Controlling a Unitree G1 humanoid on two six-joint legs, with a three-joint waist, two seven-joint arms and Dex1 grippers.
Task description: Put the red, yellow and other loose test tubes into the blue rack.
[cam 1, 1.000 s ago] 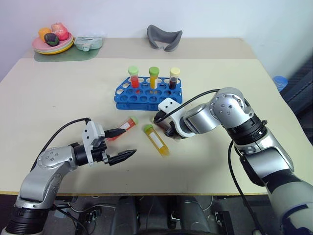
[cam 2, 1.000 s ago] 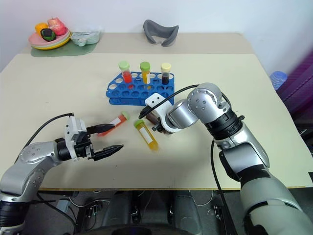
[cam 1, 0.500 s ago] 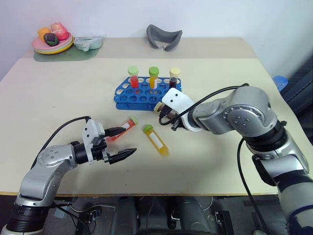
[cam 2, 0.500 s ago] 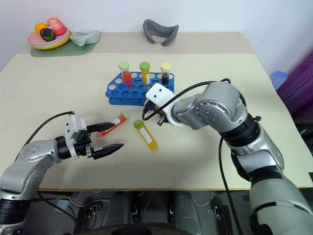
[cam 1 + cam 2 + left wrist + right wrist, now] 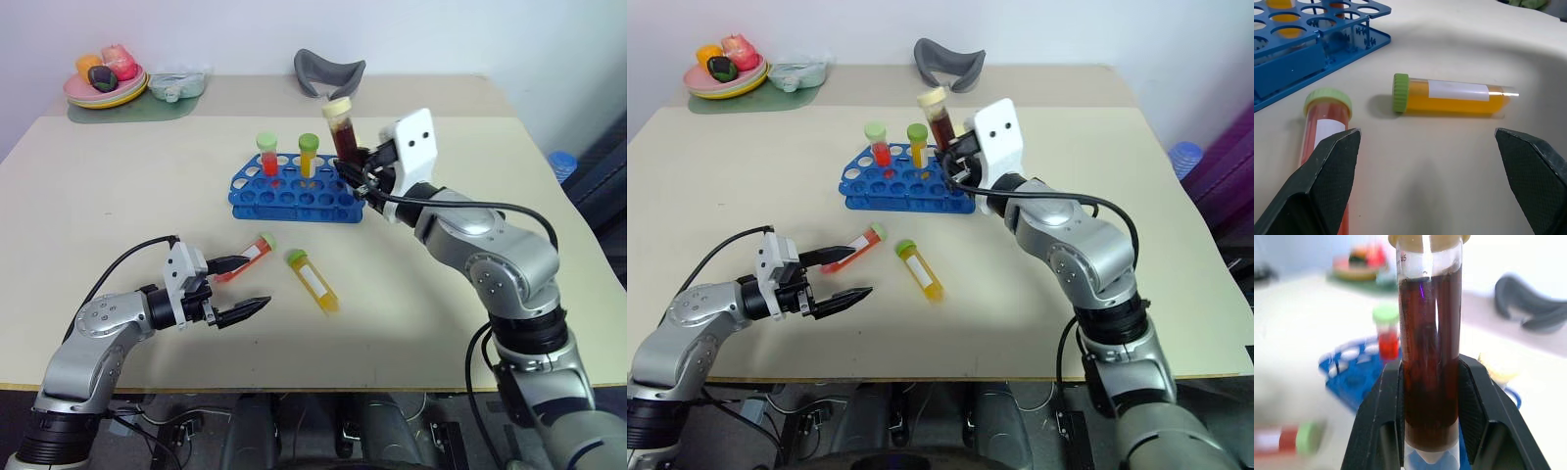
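Note:
My right gripper [image 5: 351, 162] is shut on the dark brown test tube [image 5: 341, 129] with a pale yellow cap, holding it upright above the right end of the blue rack [image 5: 290, 199]. A red-filled tube [image 5: 266, 154] and a yellow-filled tube [image 5: 308, 154] stand in the rack's back row. On the table in front of the rack lie the loose red tube [image 5: 253, 253] and the loose yellow tube [image 5: 314, 280]. Low over the table, my left gripper [image 5: 260, 282] is open; its upper finger lies alongside the red tube [image 5: 1322, 128] and the yellow tube [image 5: 1449, 96] lies beyond its tips.
A plate of toy fruit [image 5: 106, 82] and a pale green dish [image 5: 176, 86] stand at the back left. A grey curved object [image 5: 329, 74] lies at the back centre. The table's front edge runs beneath my left arm.
My right gripper has lifted the dark brown tube off the table, turned it upright and carried it up over the rack's right end. The left gripper has not moved.

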